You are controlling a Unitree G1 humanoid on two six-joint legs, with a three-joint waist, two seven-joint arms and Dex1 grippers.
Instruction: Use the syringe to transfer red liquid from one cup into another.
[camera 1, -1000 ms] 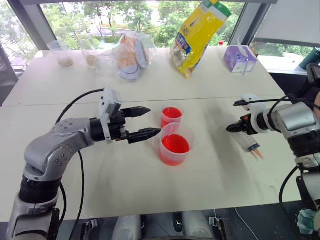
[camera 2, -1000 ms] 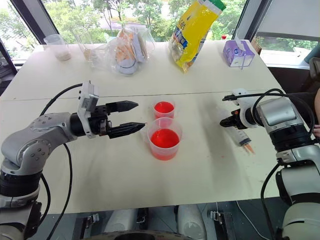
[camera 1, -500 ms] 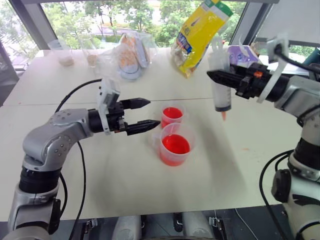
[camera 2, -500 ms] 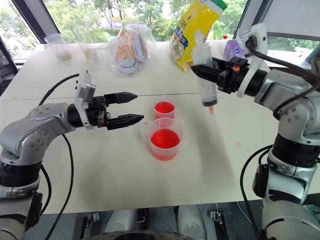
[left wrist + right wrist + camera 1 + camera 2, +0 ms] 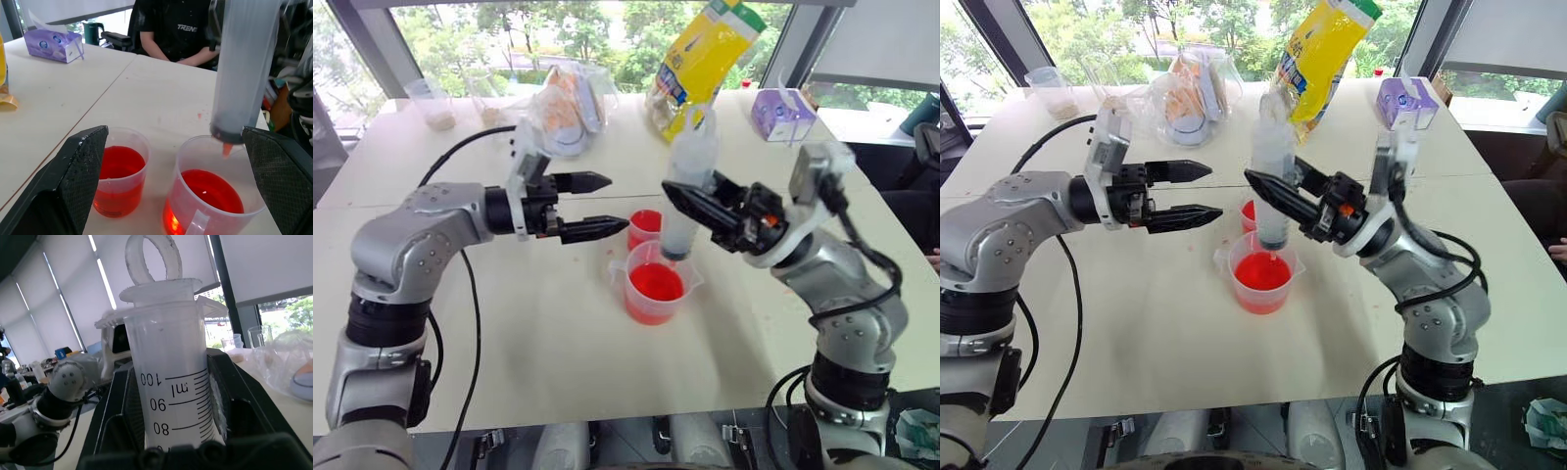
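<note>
Red liquid (image 5: 656, 282) fills the lower part of the larger clear plastic beaker with spout and handle (image 5: 655, 284) on the white counter (image 5: 558, 343), and the smaller clear plastic cup (image 5: 645, 227) just behind it also holds some. The large clear syringe with a white plunger (image 5: 686, 196) hangs upright, its narrow tip just over the beaker's liquid, the barrel clamped between the closed fingers of the right gripper (image 5: 705, 208). The plunger looks pushed in and the barrel empty, so I judge that drawing up, carrying across and discharging are all left to do.

Against a second ago, the syringe has come up off the counter at the right, turned from lying to upright and swung in over the beaker. The left gripper (image 5: 590, 205), fingers spread wide and empty, has risen slightly beside the cups, which have not moved.
</note>
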